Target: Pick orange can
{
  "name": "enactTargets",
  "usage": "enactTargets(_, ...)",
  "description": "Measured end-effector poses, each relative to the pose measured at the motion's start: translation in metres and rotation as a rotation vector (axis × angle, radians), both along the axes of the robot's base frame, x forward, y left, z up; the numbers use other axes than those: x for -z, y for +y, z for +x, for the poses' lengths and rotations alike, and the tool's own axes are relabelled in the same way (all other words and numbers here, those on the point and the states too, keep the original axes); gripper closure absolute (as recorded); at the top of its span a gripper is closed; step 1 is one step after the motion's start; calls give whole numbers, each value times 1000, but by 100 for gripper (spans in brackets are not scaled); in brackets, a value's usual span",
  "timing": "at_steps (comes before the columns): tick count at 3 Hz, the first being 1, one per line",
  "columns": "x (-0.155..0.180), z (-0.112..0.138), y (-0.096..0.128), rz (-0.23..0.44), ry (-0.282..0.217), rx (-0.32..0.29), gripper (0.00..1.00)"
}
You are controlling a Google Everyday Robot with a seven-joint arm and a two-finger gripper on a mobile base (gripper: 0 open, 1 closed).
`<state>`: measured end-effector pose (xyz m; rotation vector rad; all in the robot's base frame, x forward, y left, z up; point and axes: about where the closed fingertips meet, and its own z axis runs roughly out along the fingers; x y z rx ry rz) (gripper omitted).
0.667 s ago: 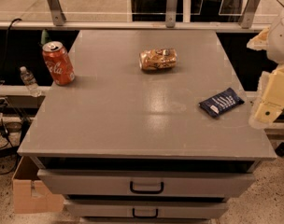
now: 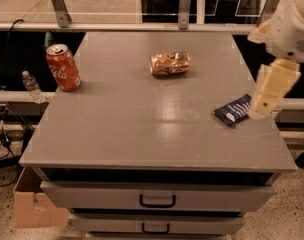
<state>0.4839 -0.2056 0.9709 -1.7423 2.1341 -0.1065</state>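
Gripper (image 2: 266,98) at right edge of table (image 2: 142,134), just over blue packet (image 2: 233,110); wide open | orange can (image 2: 170,63) lying on side, far centre of table, well apart from gripper | red can (image 2: 63,67) upright, far left edge

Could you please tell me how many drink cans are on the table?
2: the orange can lies on its side at back centre; the red can stands at the left edge. The gripper hangs over the right edge.
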Motion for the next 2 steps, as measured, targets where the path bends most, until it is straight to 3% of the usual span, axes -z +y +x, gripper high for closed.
enactTargets(2, 24, 102, 35, 75, -98, -93, 0)
